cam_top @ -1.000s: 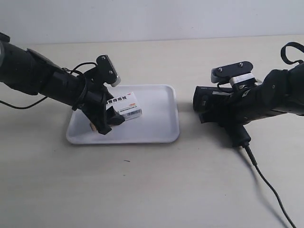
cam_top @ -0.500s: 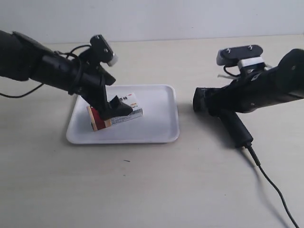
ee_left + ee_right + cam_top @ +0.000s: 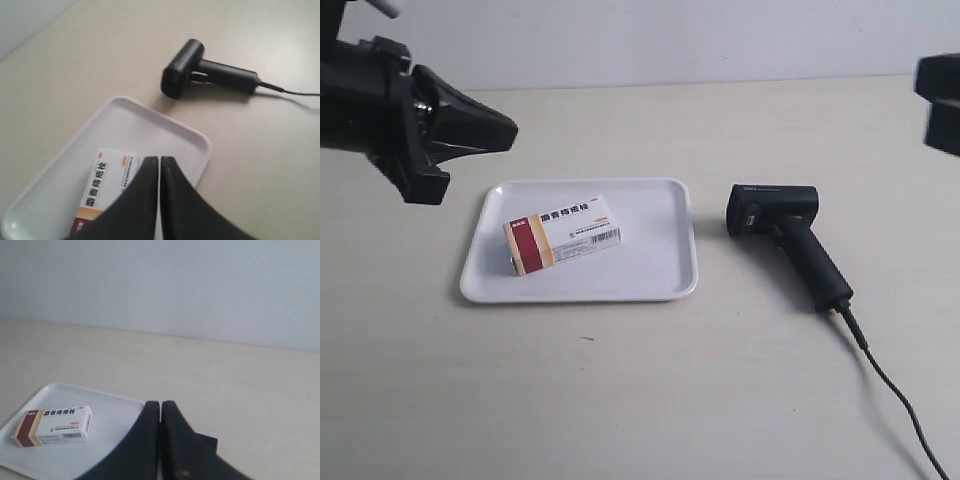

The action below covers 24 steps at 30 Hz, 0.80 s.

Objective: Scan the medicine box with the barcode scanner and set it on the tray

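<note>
The medicine box (image 3: 560, 233), white with a dark red and tan end band, lies flat on the white tray (image 3: 670, 270) with its barcode side facing the front. The black barcode scanner (image 3: 785, 235) lies on the table just right of the tray, its cable trailing to the front right. My left gripper (image 3: 508, 130) is shut and empty, raised up and left of the tray. From the left wrist, the gripper (image 3: 159, 160) hangs over the box (image 3: 107, 182) and tray (image 3: 165, 130), with the scanner (image 3: 200, 75) beyond. My right gripper (image 3: 160, 404) is shut and empty, far from the box (image 3: 55, 425).
The right arm (image 3: 942, 100) shows only at the exterior view's upper right edge. The scanner's cable (image 3: 895, 400) runs across the table toward the front right corner. A pale wall bounds the table at the back.
Both arms have pulled up and away. The left gripper let go of the box, which stays on the tray. The right gripper released the scanner, which now lies on the table.
</note>
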{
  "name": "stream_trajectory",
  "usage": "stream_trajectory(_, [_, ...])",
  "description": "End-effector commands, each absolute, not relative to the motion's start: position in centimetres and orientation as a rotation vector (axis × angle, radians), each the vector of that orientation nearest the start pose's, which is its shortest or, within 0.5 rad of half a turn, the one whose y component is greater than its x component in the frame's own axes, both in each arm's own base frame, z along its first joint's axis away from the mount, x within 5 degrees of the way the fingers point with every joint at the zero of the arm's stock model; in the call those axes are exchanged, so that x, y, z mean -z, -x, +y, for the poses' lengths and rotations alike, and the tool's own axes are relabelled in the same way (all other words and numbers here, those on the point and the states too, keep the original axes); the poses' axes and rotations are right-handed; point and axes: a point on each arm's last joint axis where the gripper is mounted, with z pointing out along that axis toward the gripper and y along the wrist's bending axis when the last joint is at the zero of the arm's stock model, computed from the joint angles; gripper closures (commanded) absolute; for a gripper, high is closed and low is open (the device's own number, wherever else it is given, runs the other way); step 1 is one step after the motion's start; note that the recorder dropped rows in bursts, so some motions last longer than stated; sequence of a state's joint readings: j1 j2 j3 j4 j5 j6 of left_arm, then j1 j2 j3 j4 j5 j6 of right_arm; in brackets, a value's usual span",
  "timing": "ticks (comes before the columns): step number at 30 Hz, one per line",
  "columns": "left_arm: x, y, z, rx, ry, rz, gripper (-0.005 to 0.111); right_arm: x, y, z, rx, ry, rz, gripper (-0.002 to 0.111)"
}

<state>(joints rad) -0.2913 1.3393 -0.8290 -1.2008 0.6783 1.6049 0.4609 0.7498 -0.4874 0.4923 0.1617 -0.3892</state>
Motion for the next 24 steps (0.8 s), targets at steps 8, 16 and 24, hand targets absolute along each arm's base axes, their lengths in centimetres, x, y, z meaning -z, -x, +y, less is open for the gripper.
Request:
stream_trajectory(8, [-27.1, -14.4, -9.6, 0.632, -0.829, 1.721, 0.104, -23.5, -7.1, 4.3, -0.515, 0.322, 1.748, 0.108])
stream_trajectory(16, [-28.1, -11.2, -9.5, 0.698, -0.912, 1.575, 0.104, -24.0, -6.3, 3.9, -0.53, 0.314, 1.677, 0.108])
stream_trajectory(24, [-27.1, -8.3, -7.2, 0.451, -0.854, 1.467, 0.104, -24.0, -6.3, 3.9, -0.53, 0.314, 1.677, 0.108])
